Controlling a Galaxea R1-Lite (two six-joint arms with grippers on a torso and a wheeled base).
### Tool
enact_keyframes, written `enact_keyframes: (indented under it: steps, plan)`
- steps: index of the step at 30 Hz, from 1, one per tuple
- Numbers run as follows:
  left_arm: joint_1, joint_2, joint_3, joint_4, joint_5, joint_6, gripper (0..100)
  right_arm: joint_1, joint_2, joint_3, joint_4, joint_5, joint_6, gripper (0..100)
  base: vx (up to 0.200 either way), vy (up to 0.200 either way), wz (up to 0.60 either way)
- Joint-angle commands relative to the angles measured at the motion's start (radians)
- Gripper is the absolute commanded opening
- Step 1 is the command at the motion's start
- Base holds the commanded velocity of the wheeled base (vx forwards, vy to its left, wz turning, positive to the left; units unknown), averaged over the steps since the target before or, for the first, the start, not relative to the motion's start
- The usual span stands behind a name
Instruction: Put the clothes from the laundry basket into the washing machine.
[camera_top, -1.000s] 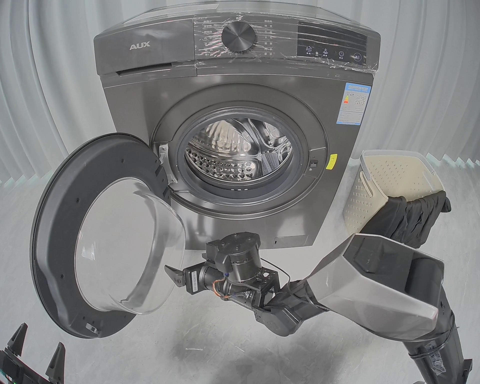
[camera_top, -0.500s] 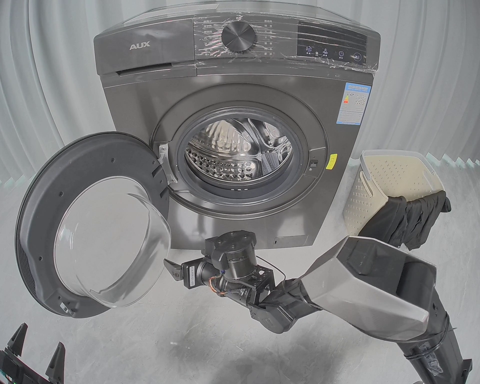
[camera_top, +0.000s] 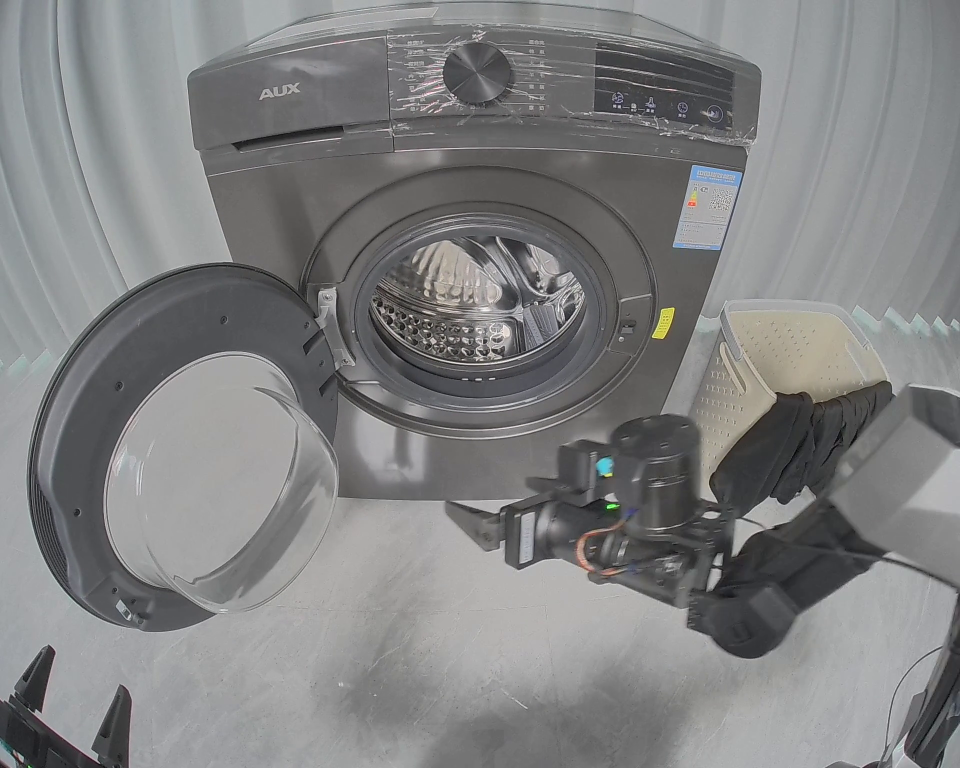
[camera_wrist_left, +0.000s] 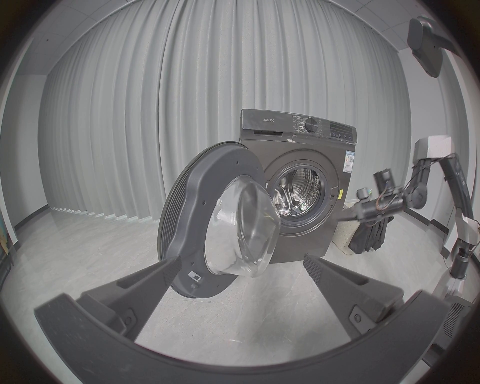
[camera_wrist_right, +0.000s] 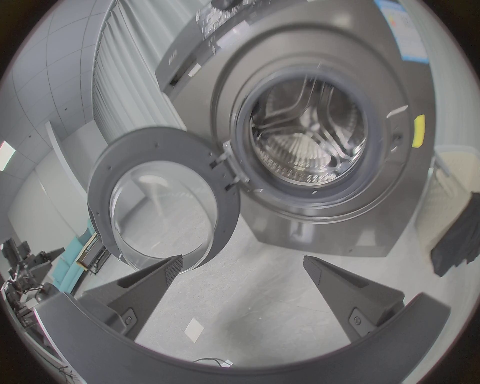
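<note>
Door (camera_top: 180, 450) open; right wrist view catches white floor scrap (camera_wrist_right: 194, 330).

The laundry basket (camera_top: 790, 345) stands partly behind the right arm, which covers its near lower corner. Its bottom is out of sight behind its own front wall and the dark clothes (camera_top: 800, 440) draped over its rim. The arm also covers the clothes' lower end. The left gripper (camera_top: 78, 695) is cut off by the head view's bottom left corner. In the right wrist view the basket runs off the picture's edge.
</note>
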Motion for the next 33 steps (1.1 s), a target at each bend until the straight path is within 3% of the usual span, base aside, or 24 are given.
enact_keyframes:
  steps: [1, 9, 15, 20, 24, 27, 33]
  plan:
    - [0.000, -0.018, 0.018, 0.000, -0.001, 0.007, 100, -0.092, -0.422, 0.308, -0.029, 0.002, -0.051, 100, 0.000, 0.000, 0.00]
    - [0.000, -0.018, 0.018, 0.000, -0.001, 0.007, 100, -0.201, -0.781, 0.582, -0.025, 0.003, -0.082, 100, 0.000, 0.000, 0.00]
    - [0.000, -0.018, 0.018, 0.000, -0.001, 0.007, 100, -0.210, -0.969, 0.740, -0.006, 0.003, -0.094, 100, 0.000, 0.000, 0.00]
    - [0.000, -0.018, 0.018, 0.000, -0.001, 0.007, 100, -0.273, -1.067, 0.788, 0.021, 0.002, -0.116, 100, 0.000, 0.000, 0.00]
    - [0.000, -0.018, 0.018, 0.000, -0.001, 0.007, 100, -0.353, -1.179, 0.841, 0.058, 0.005, -0.213, 100, 0.000, 0.000, 0.00]
    - [0.000, -0.018, 0.018, 0.000, -0.001, 0.007, 100, -0.417, -1.235, 0.884, 0.060, 0.032, -0.275, 100, 0.000, 0.000, 0.00]
    - [0.000, -0.018, 0.018, 0.000, -0.001, 0.007, 100, -0.490, -1.431, 0.878, 0.213, 0.035, -0.286, 100, 0.000, 0.000, 0.00]
